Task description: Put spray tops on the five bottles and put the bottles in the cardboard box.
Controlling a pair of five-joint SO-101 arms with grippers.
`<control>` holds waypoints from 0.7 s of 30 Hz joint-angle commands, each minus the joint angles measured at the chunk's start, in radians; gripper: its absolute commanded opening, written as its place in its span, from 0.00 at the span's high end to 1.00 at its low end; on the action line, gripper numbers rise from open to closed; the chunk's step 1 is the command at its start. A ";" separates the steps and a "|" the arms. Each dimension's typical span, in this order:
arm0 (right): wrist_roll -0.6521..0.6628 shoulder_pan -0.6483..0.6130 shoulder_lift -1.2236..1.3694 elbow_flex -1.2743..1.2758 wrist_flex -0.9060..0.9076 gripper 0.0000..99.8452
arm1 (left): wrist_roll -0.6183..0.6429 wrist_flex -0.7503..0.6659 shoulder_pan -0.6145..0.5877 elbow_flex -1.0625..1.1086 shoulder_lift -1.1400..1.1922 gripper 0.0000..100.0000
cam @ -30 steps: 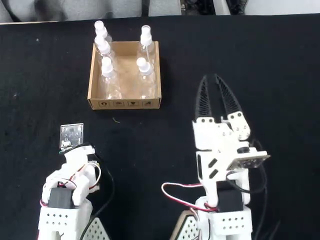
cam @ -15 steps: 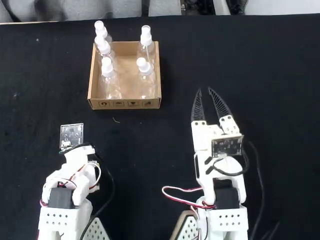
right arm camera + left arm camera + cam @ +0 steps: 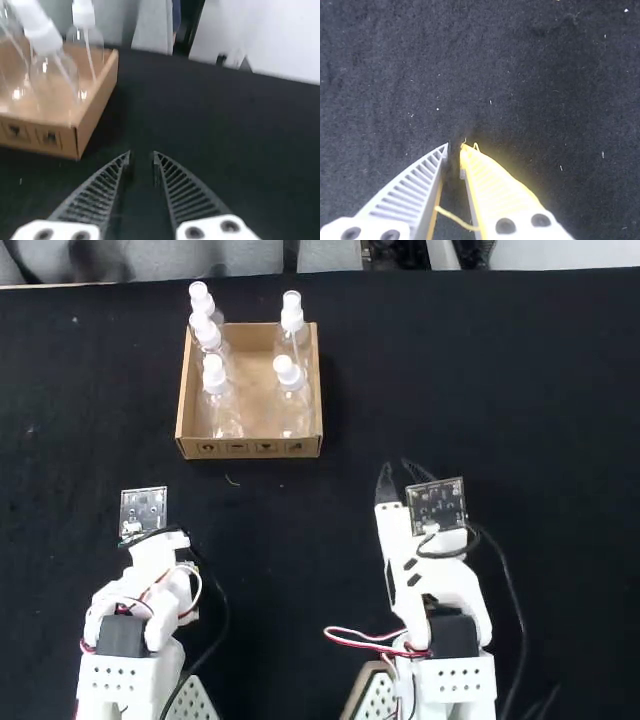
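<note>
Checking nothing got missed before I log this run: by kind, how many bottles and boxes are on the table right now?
Clear bottles with white spray tops: 5
Cardboard box: 1
Total: 6

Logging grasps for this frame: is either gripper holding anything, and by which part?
Nothing is held. The left gripper is shut on nothing, the right gripper slightly open and empty. The bottles stand in the box, untouched.
</note>
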 commanded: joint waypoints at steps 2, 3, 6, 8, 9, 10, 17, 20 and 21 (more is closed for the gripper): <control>0.009 0.018 -0.097 -0.005 0.121 0.98 | -0.009 0.006 -0.008 0.024 -0.008 0.97; 0.009 0.018 -0.097 -0.005 0.152 0.98 | -0.009 0.006 -0.008 0.024 -0.008 0.97; 0.009 0.018 -0.097 -0.005 0.242 0.98 | -0.009 0.006 -0.008 0.024 -0.008 0.97; 0.009 0.018 -0.097 -0.005 0.299 0.98 | -0.009 0.006 -0.008 0.024 -0.008 0.97; 0.009 0.018 -0.097 -0.005 0.330 0.98 | -0.009 0.006 -0.008 0.024 -0.008 0.97; 0.009 0.018 -0.097 -0.005 0.359 0.98 | -0.009 0.006 -0.008 0.024 -0.008 0.97; 0.009 0.020 -0.097 -0.005 0.549 0.98 | -0.009 0.006 -0.008 0.024 -0.008 0.97; 0.009 0.020 -0.097 -0.005 0.598 0.98 | -0.009 0.006 -0.008 0.024 -0.008 0.97; 0.011 0.020 -0.097 -0.005 0.618 0.98 | -0.009 0.006 -0.008 0.024 -0.008 0.97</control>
